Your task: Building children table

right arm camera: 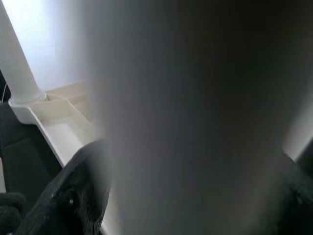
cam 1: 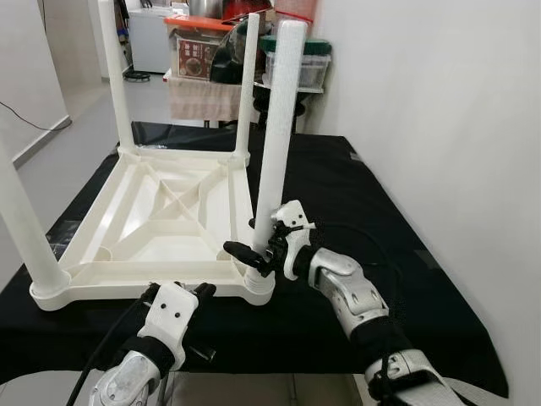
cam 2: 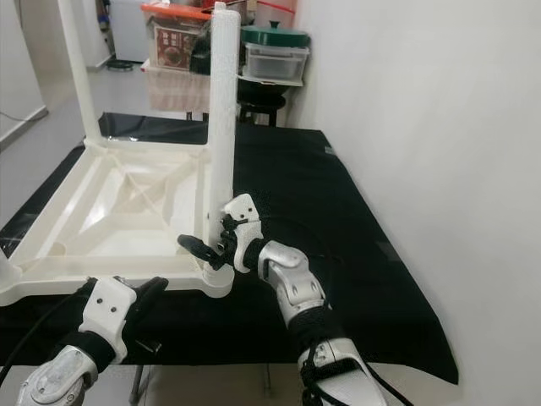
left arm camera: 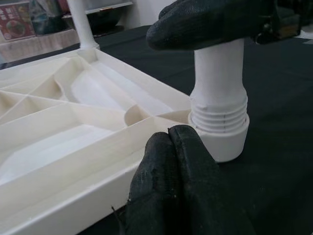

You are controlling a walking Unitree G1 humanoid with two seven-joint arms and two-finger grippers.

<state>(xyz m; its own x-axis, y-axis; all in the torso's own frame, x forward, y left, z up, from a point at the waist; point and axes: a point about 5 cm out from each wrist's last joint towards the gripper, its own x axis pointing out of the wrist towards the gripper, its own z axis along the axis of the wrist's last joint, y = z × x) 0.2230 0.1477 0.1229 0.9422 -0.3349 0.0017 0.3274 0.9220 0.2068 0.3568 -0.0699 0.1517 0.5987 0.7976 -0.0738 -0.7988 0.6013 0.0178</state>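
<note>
Four legs up on the upturned table top (cam 1: 161, 220), which lies on the black-clothed desk (cam 1: 338, 203). At its near edge my left gripper (left arm camera: 168, 147), fingers together, presses the frame. My right gripper (cam 1: 262, 249) clamps the near-right corner leg (cam 1: 275, 127); threads visible, so I judge screwing unfinished. Next: twist until seated.

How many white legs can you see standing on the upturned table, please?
4: near right leg in the right gripper, near left, far left, far right.
</note>
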